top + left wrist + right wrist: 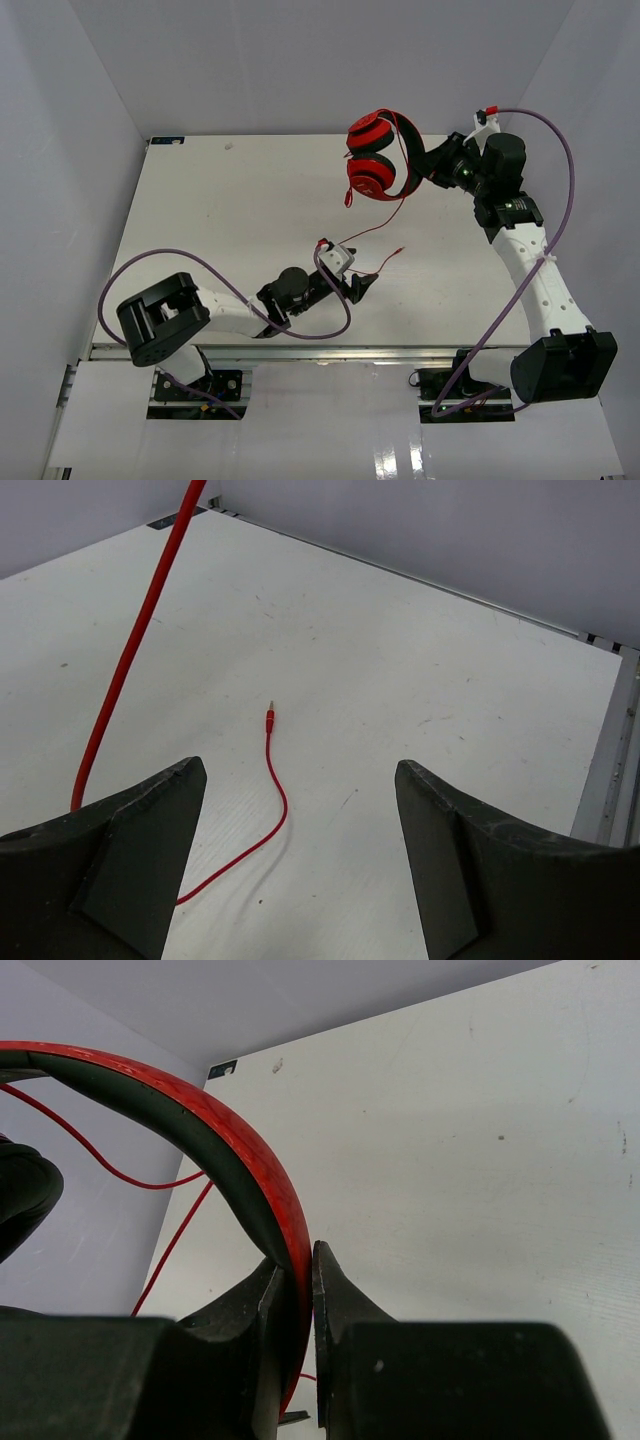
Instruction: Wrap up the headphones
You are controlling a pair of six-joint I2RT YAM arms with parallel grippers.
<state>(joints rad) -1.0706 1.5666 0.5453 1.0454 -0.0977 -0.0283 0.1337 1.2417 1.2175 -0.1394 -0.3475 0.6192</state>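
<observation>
The red headphones with black cushions hang in the air at the far right of the table, held by their headband. My right gripper is shut on the headband. The thin red cable drops from the headphones to the table and ends in a plug. My left gripper is open and empty, well above the table near the cable's end. In the left wrist view the cable's end lies between my open fingers, and another stretch of cable rises at the left.
The white table is enclosed by grey walls on three sides. Thick purple robot cables loop over the left arm and beside the right arm. The table's near edge rail lies just behind my left arm.
</observation>
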